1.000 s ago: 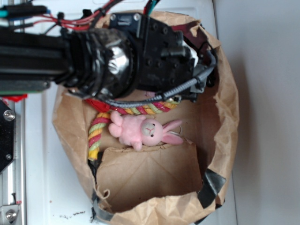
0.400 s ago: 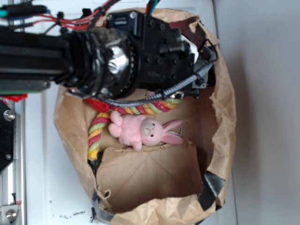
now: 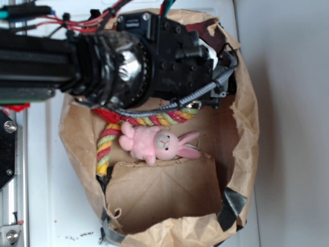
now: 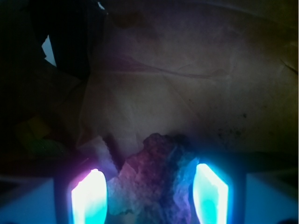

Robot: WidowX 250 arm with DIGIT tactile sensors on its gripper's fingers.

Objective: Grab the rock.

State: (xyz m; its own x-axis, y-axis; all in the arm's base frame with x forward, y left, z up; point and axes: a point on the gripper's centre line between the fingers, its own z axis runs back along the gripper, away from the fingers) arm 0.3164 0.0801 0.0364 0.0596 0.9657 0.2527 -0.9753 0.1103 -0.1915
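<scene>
I have the arm [image 3: 77, 56] reaching down into the brown paper bag [image 3: 241, 128] that sits on the white tabletop [image 3: 56, 206], and the fingers [image 4: 149, 193] are buried at the far end of the bag, away from the pink plush bunny [image 3: 157, 144] and the striped rope [image 3: 110, 141] that lie nearer the bag's middle. From the outside view I cannot see the rock at all, since the wrist housing covers that end of the bag. The wrist view is dim but tells me more: the rock [image 4: 156, 175] lies on the paper floor of the bag, right between the two glowing pads [image 4: 88, 198], with the left pad close to its pale lower edge and the right pad just beside its darker flank. The fingers look spread apart by the rock filling the gap; I see no sliver of shadow on either side, so I judge they are closed on it, though the light is poor. I read this as the end of the approach, with the squeeze itself now done. The next move, as I judge it, calls for holding squarely onto the lumpy sides, so that the pads keep the stone's bulk and not the crumpled paper, then lifting straight up clear of the bag's wall
</scene>
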